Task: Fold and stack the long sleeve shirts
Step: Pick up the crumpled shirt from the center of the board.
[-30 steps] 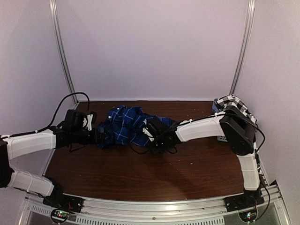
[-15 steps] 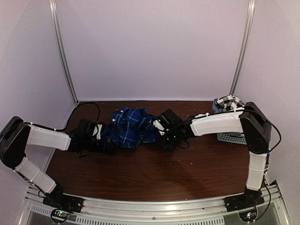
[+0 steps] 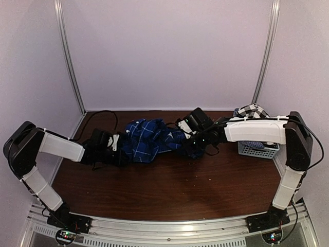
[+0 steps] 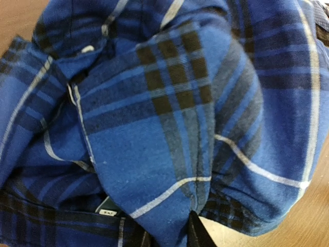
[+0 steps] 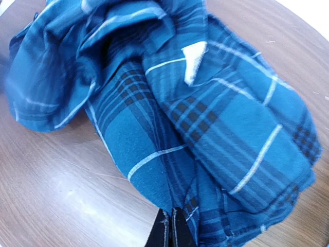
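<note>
The royal-blue plaid shirt [image 3: 149,139] lies bunched on the brown table [image 3: 169,190], stretched between both grippers. My left gripper [image 3: 119,146] is at its left end. In the left wrist view the cloth [image 4: 154,128] fills the frame and a fold runs down beside one dark finger [image 4: 196,234]; the other finger's tip shows on the fold's other side. My right gripper [image 3: 187,136] holds the shirt's right end. Its fingers [image 5: 170,226] are pressed together on an edge of the cloth [image 5: 205,113]. The black-and-white checked shirt [image 3: 252,110] sits crumpled at the back right.
A pale mesh basket [image 3: 254,149] stands at the table's right edge under the checked shirt, partly behind my right forearm. White walls and metal posts enclose the back and sides. Black cables trail behind both wrists.
My left gripper has closed onto the blue shirt's left end. The right gripper shut on the other end and drew it right and back, and the shirt shifted right with it.
</note>
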